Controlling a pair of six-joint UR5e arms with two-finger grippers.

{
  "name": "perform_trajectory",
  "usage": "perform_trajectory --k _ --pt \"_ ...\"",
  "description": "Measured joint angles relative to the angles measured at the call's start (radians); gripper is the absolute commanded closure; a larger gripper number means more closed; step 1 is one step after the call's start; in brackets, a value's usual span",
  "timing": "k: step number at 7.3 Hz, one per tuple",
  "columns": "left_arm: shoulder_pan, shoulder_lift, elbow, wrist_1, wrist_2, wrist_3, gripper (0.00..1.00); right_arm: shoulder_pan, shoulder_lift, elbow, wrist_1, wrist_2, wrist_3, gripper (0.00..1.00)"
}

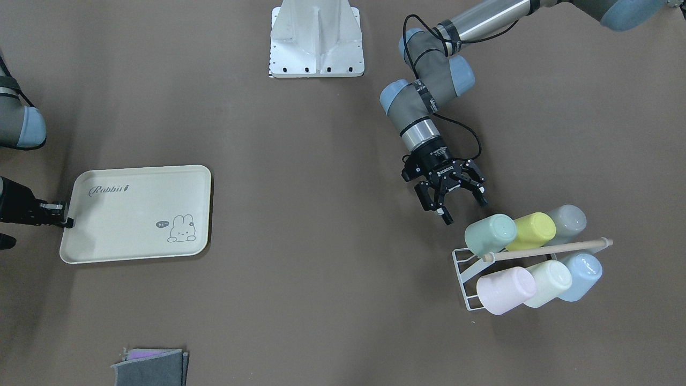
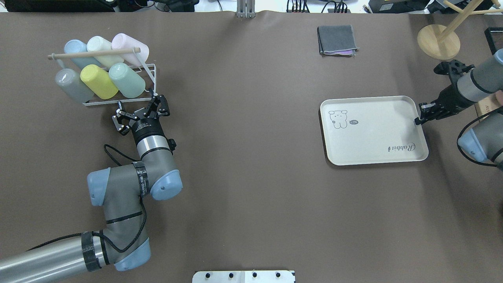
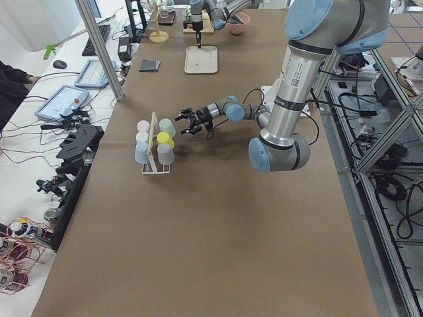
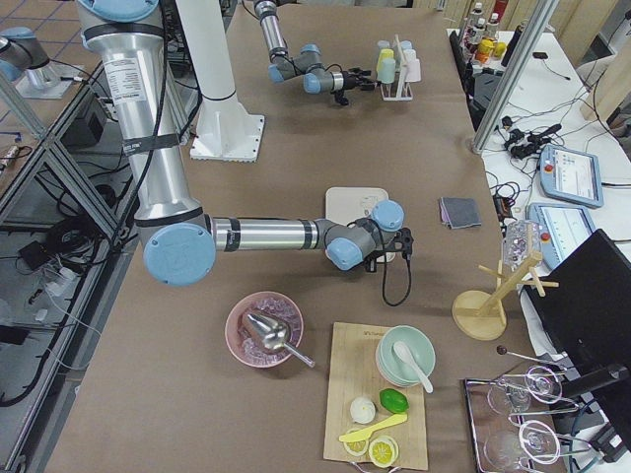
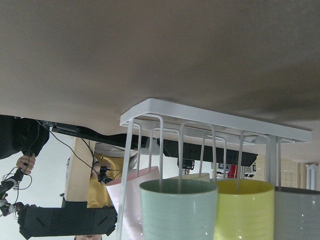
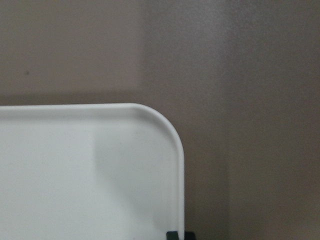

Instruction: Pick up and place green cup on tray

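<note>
The green cup (image 1: 490,234) lies mouth-down on a peg of a white wire rack (image 1: 462,267), at the row's end nearest my left gripper; it also shows in the overhead view (image 2: 126,80) and the left wrist view (image 5: 175,210). My left gripper (image 1: 465,210) is open and empty, a short way from the cup's side, pointing at it (image 2: 137,103). The cream "Rabbit" tray (image 1: 123,214) lies flat at the other end of the table (image 2: 373,137). My right gripper (image 1: 67,220) is shut on the tray's short rim (image 6: 181,165).
The rack also holds a yellow-green cup (image 1: 530,230), a grey cup (image 1: 568,221), a pink cup (image 1: 506,289), a pale cream-green cup (image 1: 546,282) and a blue cup (image 1: 581,276) under a wooden bar (image 1: 546,250). A folded grey cloth (image 2: 337,40) and a wooden stand (image 2: 438,41) lie beyond the tray.
</note>
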Motion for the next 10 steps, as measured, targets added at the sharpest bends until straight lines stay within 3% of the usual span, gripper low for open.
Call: perform_trajectory --k 3,7,9,10 --pt "-0.020 0.004 0.017 -0.028 0.001 0.024 0.02 -0.002 0.064 0.010 -0.007 0.007 0.053 1.00" --pt "-0.036 0.005 0.033 -0.030 0.003 0.027 0.03 -0.089 0.238 0.058 -0.088 -0.025 0.318 1.00" --pt "-0.036 0.005 0.041 -0.030 0.012 0.027 0.34 -0.197 0.306 0.140 -0.181 -0.117 0.441 1.00" --pt "-0.036 0.004 0.043 -0.030 0.015 0.027 0.45 -0.247 0.344 0.173 -0.243 -0.163 0.468 1.00"
